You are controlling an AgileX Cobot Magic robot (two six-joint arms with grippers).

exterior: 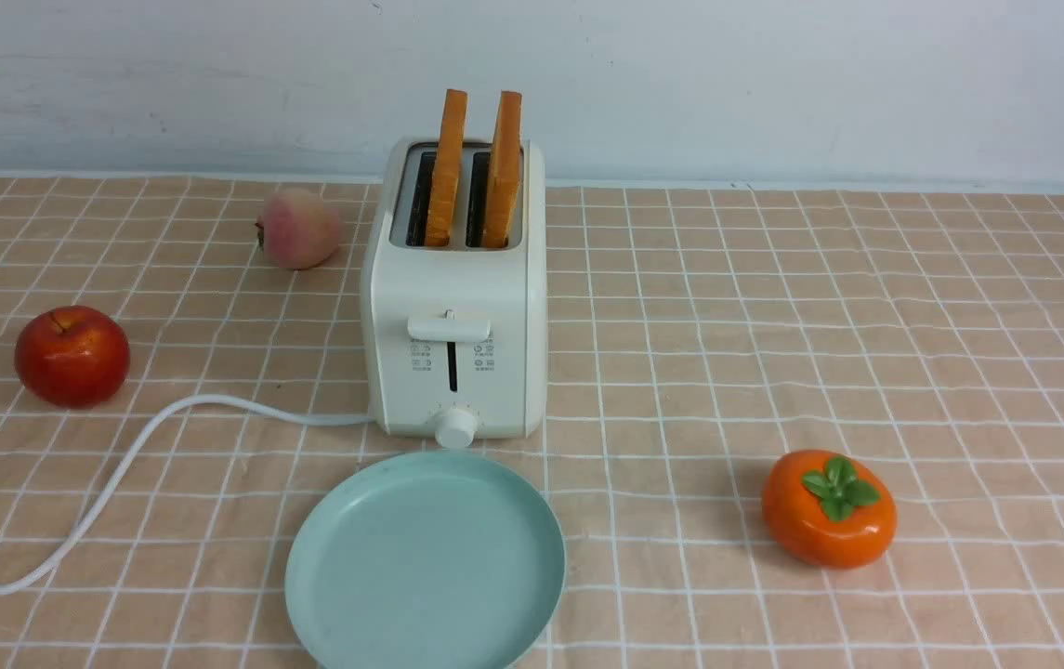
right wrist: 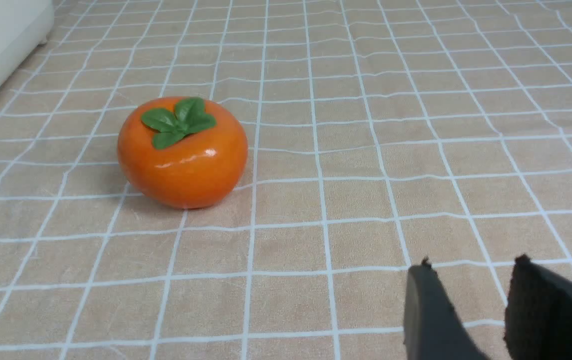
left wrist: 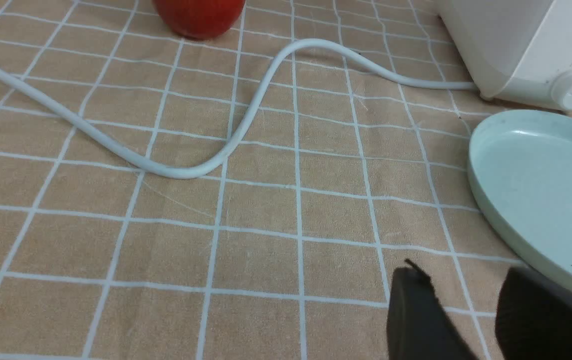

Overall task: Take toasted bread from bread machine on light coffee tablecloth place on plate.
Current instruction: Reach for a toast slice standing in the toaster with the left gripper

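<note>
Nothing is done yet. Both slices of toast [exterior: 446,167] stand upright in the toaster [exterior: 457,316], and the plate [exterior: 425,567] just in front of the toaster lies bare. The left gripper [left wrist: 470,315] and right gripper [right wrist: 480,310] hang over the tablecloth [exterior: 773,325], jaws parted and apparently empty, though only their tips show. Both slices are yet to be lifted out.

on my left i see a glossy red apple [exterior: 72,356] sitting upright, its short stem on top. farther back and more toward the middle lies a pale pink peach [exterior: 299,228], well apart from the apple. on my right, nearer to me, sits an orange persimmon [exterior: 829,509] with green leaves on top. a plain whitish wall [exterior: 773,84] runs along the back.
</note>
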